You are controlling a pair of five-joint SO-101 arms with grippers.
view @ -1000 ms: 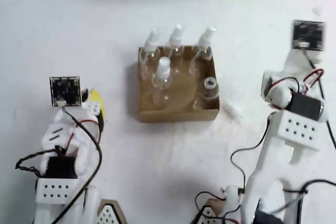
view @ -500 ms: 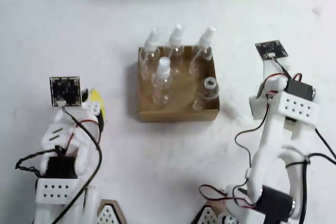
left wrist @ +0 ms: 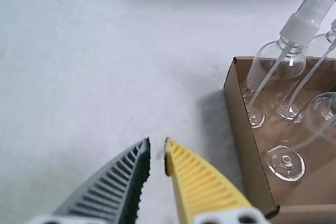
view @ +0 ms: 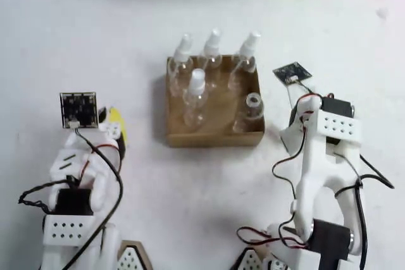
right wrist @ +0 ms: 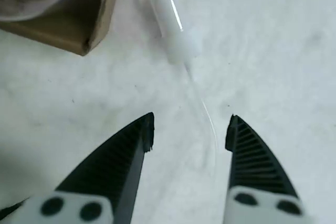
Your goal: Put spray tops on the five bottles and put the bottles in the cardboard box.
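Right gripper (right wrist: 190, 124): my black ribbed fingers stand wide apart, nothing between the pads, low over the white table (right wrist: 283, 40)

Just ahead of the tips lies the white plastic spray top (right wrist: 176, 38), on its side. Its thin clear dip tube (right wrist: 210, 124) curves back into the gap between my fingers. The head end lies just beside a corner of the brown cardboard box (right wrist: 79, 32); I cannot tell whether they touch

Handling, as I judge it:
- Very light, smooth plastic, and round, so a nudge from one side should roll or skid it
- The dip tube looks floppy; pinched there, it would bend or slip out
- Best hold is across the stout white head, fingers square to it

Where it goes: the small clear bottle with an open neck (view: 252, 110), upright in the box corner nearest my arm in the high view. Four clear bottles with white spray tops (view: 196, 93) stand in the box with it. They are tall and probably light, so easy to topple

Room:
- The box wall is close on one side of the spray top, leaving little margin there
- Bare table on the other side and toward me
- A carry into the box must clear the wall and the neighbouring tops

Left gripper (left wrist: 157, 148): grey and yellow fingers drawn together to a sliver, empty, over the table on the far side of the box, not touching it
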